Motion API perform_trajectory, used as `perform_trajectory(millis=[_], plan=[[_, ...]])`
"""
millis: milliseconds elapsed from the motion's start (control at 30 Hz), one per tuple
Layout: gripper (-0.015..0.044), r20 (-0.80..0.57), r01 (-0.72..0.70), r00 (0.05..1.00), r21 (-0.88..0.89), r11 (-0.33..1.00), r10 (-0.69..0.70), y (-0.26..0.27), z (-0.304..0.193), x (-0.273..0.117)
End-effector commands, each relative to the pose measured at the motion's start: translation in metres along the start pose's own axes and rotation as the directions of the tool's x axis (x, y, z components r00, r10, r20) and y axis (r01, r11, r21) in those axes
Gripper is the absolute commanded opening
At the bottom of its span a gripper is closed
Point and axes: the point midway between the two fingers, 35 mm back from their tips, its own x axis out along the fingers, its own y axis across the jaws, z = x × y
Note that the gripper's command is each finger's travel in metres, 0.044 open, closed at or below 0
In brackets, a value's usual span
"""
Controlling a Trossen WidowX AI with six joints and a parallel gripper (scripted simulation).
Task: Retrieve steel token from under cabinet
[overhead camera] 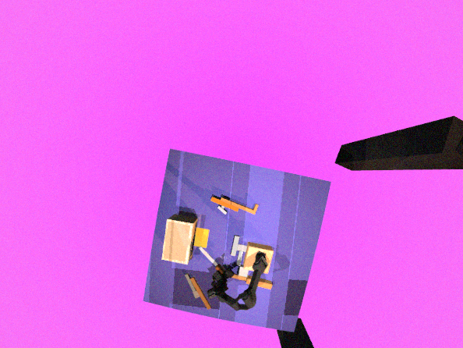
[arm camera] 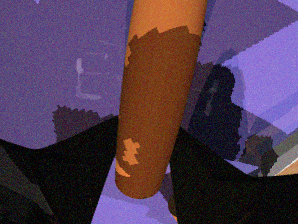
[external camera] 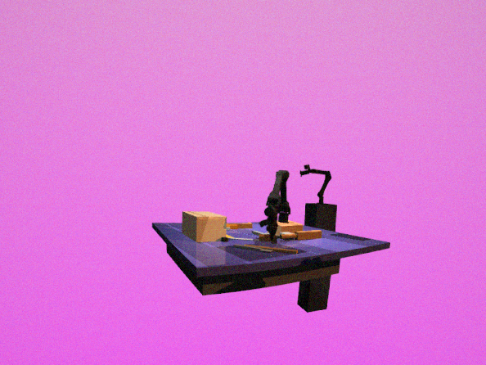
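Observation:
The tan cabinet stands at the left of the table. The yellow marked area lies along its front. My gripper is shut on the orange handle of a tool, low over the table. The tool's pale shaft slants from the handle toward the cabinet, its far end by the marked area's near corner. A small black block shows at that end, close to the cabinet's front corner. I cannot make out the steel token in any view.
An orange stick and a grey strip lie near the table's edge. An orange angled piece lies on the far side. A pale T-shaped piece lies before the arm's wooden base, and an orange bar beside it.

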Motion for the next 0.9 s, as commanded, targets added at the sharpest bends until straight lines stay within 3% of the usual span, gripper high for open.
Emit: perform_trajectory(millis=[0,600,867], plan=[[0.0000,0.001,-0.006,1.000,0.001,1.000,0.006,0.0025,0.0003,-0.0015],[0.0000,0.001,-0.006,1.000,0.001,1.000,0.006,0.0023,0.0003,-0.0015],[0.0200,0.000,0.000,1.000,0.000,1.000,0.000,0.0000,0.0000,0.0000]])
